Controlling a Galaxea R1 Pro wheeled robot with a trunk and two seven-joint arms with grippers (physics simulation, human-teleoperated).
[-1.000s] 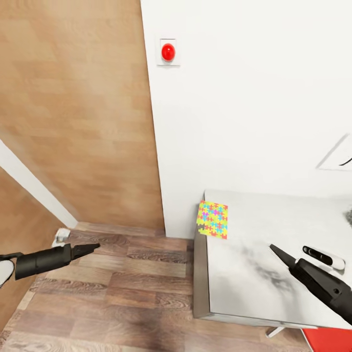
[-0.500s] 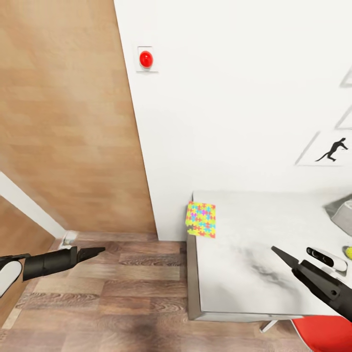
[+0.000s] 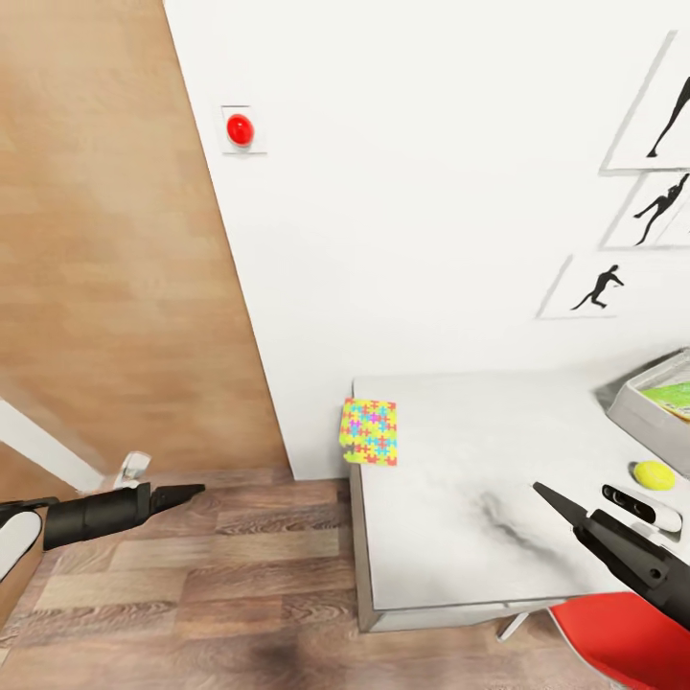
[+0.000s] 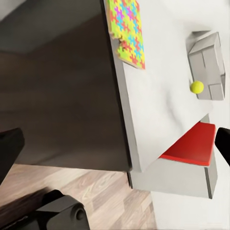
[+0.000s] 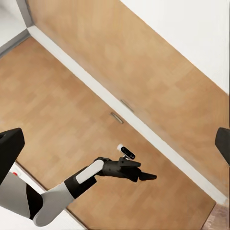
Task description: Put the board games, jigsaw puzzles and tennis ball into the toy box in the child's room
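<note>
A colourful jigsaw puzzle [image 3: 369, 432] lies at the white table's [image 3: 460, 517] far left corner, partly over the edge; the left wrist view has the same puzzle [image 4: 127, 28]. The yellow tennis ball [image 3: 654, 473] rests on the table beside the grey toy box [image 3: 637, 412], which has something green inside. In the left wrist view the ball [image 4: 196, 86] sits just in front of the box [image 4: 208, 62]. My left gripper [image 3: 192, 493] hangs over the floor, left of the table, open and empty. My right gripper [image 3: 541, 491] hovers above the tabletop, open and empty.
A red chair [image 3: 623, 637] stands tucked at the table's near side. A white wall with a red button [image 3: 240, 129] and framed silhouettes [image 3: 599, 287] backs the table. A wooden panel [image 3: 115, 287] stands to the left, above wood flooring [image 3: 211, 585].
The camera has swung right, so the whole scene shifted left. The tennis ball and the toy box have come into view. Both arms keep their pose.
</note>
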